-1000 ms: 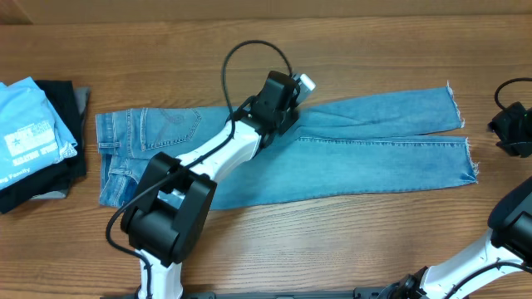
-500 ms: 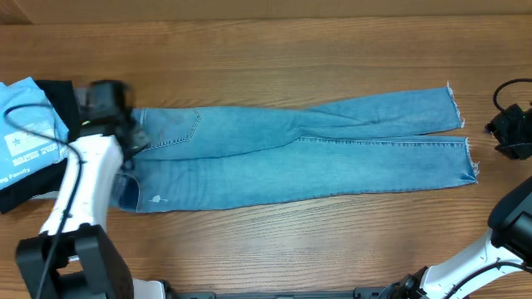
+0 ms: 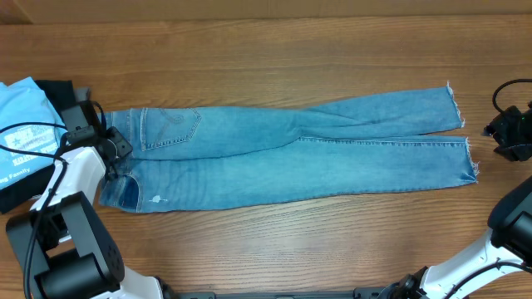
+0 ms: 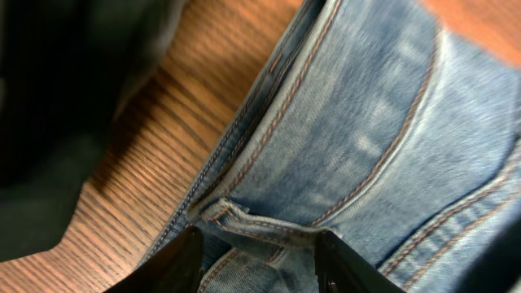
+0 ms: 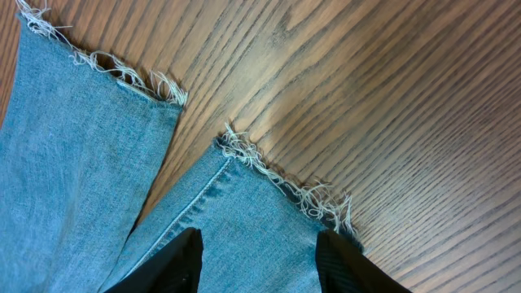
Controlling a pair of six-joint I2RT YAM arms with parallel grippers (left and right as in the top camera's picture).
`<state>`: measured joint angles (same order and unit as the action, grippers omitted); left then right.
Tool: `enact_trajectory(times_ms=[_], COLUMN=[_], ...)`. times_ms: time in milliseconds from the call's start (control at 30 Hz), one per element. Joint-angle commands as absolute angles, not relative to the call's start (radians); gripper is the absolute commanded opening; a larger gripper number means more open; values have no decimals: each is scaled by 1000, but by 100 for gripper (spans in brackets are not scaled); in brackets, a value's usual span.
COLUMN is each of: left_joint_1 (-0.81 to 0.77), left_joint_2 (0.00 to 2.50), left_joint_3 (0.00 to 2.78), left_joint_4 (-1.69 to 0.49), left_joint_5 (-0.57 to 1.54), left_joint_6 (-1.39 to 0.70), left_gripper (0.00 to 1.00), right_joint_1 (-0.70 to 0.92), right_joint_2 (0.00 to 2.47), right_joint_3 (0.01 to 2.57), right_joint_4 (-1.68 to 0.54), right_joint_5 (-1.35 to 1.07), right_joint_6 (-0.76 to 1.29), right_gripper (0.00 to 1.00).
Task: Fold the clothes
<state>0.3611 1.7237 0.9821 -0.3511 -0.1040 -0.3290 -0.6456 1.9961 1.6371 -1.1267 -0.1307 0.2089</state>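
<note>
The light-wash blue jeans [image 3: 283, 154] lie flat across the table, waistband at the left and frayed ankle hems [image 3: 465, 137] at the right. A small white scuff [image 3: 158, 199] marks the near hip. My left gripper [image 3: 116, 148] is at the waistband end; in the left wrist view it [image 4: 256, 260] is open, its fingers either side of a seamed fold of denim [image 4: 366, 122]. My right gripper [image 3: 497, 131] is just right of the hems; in the right wrist view it [image 5: 256, 260] is open above the near leg's frayed hem [image 5: 285, 183].
A folded light blue T-shirt with white print [image 3: 25, 133] lies on black and grey folded garments [image 3: 62, 95] at the far left, close to the waistband. Dark fabric [image 4: 57, 106] fills the left side of the left wrist view. A cable [image 3: 507, 87] loops at the right edge.
My left arm has swung from the middle of the jeans over to the waistband at the left. The jeans and the right gripper have hardly moved.
</note>
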Motion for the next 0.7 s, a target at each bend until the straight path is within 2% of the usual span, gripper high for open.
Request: enact_trajectory(times_ms=[0, 200, 633, 667], left_joint_1=[366, 366, 366, 366], left_joint_2=[1740, 1741, 1827, 1825], left_joint_3=[975, 975, 975, 975], left_joint_4=[-343, -358, -250, -250], left_joint_5=[-123, -175, -82, -75], left_joint_6=[-302, -321, -313, -313], left_gripper=[49, 53, 52, 48], right_joint_1=[-640, -640, -640, -640], right_joint_2=[1973, 1973, 1973, 1973], right_joint_3=[1656, 1656, 1656, 1656], right_joint_4=[-1130, -1140, -1158, -1158], right_joint_5=[-133, -133, -133, -133], right_joint_6=[205, 205, 205, 205], right_gripper=[49, 49, 49, 48])
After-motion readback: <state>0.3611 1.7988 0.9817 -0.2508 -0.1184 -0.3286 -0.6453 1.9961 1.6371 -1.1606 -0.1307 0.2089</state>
